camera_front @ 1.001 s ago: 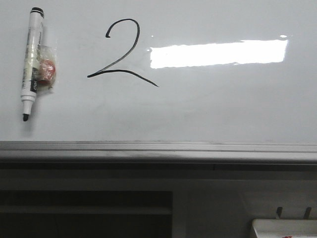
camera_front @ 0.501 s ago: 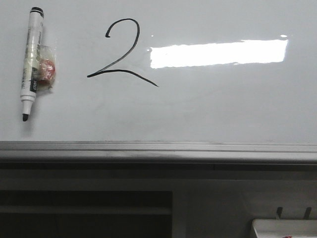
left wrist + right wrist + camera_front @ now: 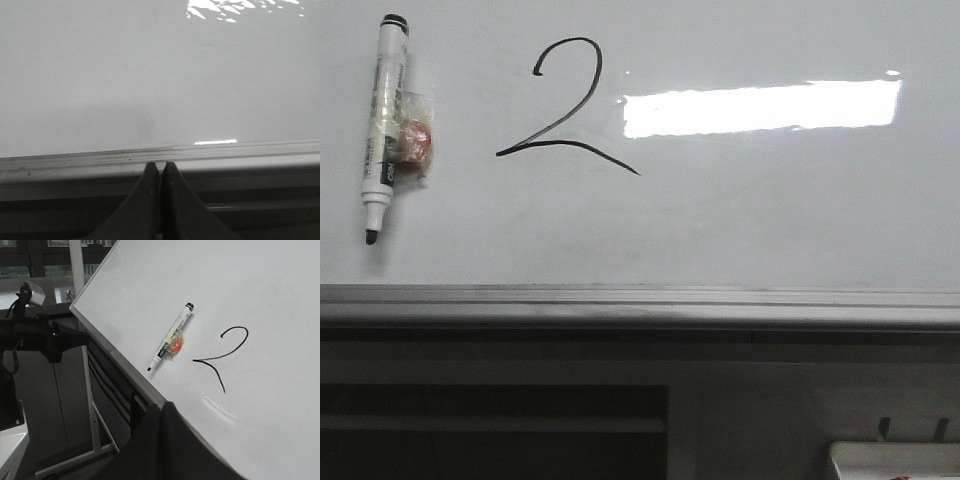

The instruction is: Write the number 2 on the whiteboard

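Note:
A black hand-drawn number 2 point(image 3: 563, 105) stands on the whiteboard point(image 3: 740, 210), left of a bright light reflection; the same number 2 point(image 3: 223, 355) shows in the right wrist view. A white marker point(image 3: 381, 125) with an uncapped black tip lies against the board at the far left, beside a small red piece in clear wrap. My left gripper point(image 3: 160, 166) is shut and empty, its tips by the board's grey ledge point(image 3: 240, 150). My right gripper point(image 3: 161, 406) is shut and empty too, near the board's lower edge, apart from the marker point(image 3: 171, 336).
A grey metal ledge point(image 3: 640, 305) runs along the board's lower edge. A small white tray point(image 3: 895, 460) sits at the lower right. In the right wrist view the other arm point(image 3: 45, 337) and a metal frame stand beside the board.

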Available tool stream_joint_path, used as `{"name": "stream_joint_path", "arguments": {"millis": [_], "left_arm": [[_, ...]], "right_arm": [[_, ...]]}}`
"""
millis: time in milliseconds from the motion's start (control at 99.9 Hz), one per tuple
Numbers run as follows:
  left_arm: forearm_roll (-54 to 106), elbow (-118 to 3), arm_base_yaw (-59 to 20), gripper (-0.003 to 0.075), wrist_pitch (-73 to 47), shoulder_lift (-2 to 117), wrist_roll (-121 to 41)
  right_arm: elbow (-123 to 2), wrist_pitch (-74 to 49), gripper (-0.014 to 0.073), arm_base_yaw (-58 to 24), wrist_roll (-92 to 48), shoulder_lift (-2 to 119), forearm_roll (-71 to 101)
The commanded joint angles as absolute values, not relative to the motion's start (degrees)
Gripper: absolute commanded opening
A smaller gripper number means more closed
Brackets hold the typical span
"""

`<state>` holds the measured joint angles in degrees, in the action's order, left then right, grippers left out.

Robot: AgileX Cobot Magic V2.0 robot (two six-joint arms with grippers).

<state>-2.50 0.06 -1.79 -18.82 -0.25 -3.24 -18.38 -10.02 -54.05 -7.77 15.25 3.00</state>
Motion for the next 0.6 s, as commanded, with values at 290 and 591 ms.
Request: {"name": "stream_joint_path", "arguments": {"millis": [290, 591], "left_arm": [[-2.6, 0.7, -1.6, -0.002, -15.4, -1.8, -2.9], [-2.6, 0.7, -1.6, -0.002, -15.4, -1.8, -2.9]], "right_arm": [[-19.6, -1.0, -0.006, -53.3, 0.4, 15.6, -6.9], [-13.8, 0.3, -0.006, -33.6, 0.4, 15.6, -6.8]]}}
